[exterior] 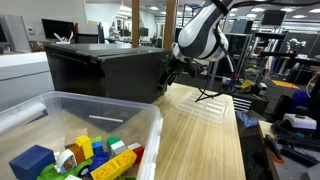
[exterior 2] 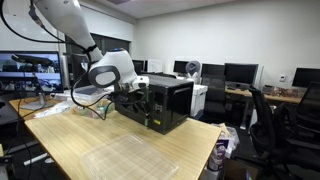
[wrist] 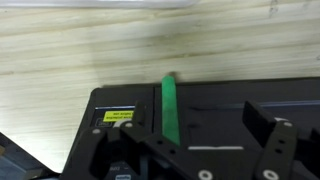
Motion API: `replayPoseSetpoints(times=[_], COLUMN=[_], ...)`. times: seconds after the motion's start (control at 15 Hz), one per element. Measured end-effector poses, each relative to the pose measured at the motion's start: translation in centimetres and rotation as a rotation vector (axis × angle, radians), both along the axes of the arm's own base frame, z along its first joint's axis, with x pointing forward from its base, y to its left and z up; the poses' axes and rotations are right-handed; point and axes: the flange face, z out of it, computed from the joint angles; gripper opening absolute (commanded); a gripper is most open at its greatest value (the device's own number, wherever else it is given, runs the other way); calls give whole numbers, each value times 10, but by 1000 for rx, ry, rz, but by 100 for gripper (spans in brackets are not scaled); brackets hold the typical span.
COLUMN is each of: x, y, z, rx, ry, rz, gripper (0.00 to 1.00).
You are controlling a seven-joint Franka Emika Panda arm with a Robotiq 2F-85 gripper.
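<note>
The arm (exterior 2: 68, 28) reached down beside the black box (exterior 2: 168, 102) — white wrist (exterior: 200, 40) angled toward it, gripper (wrist: 200, 150) close against the box, jaws spread apart.

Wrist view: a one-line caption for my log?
Open gripper facing a black box bearing a green strip and yellow label, on a wooden table.

Wrist view is blurred: the label (wrist: 118, 116) on the black box (wrist: 220, 110) is unreadable. The fingers (wrist: 272, 148) are cut off by the bottom edge. In an exterior view, the bin (exterior: 100, 105) of blocks (exterior: 95, 155) is cropped at the bottom.
</note>
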Motion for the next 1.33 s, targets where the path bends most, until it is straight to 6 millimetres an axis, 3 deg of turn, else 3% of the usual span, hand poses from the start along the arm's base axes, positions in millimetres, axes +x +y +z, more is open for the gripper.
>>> replayPoseSetpoints(times=[0.13,0.2,0.27,0.4,0.47,0.6,0.67,0.8,1.33], x=[1,2,3,4,4,4,5,4,9], y=[-3,-5,-6,-8,-9,-9,-9,-10,-12], z=[0,0,0,0,0,-1,-1,-1,3], rx=[6,8,11,13,14,15,15,15,20], ry=[4,6,7,7,7,8,8,8,0], rz=[-10,-16,-21,-29,-31,-34,-34,-36,-54], gripper=[97,88,73,77,69,76,89,99,100])
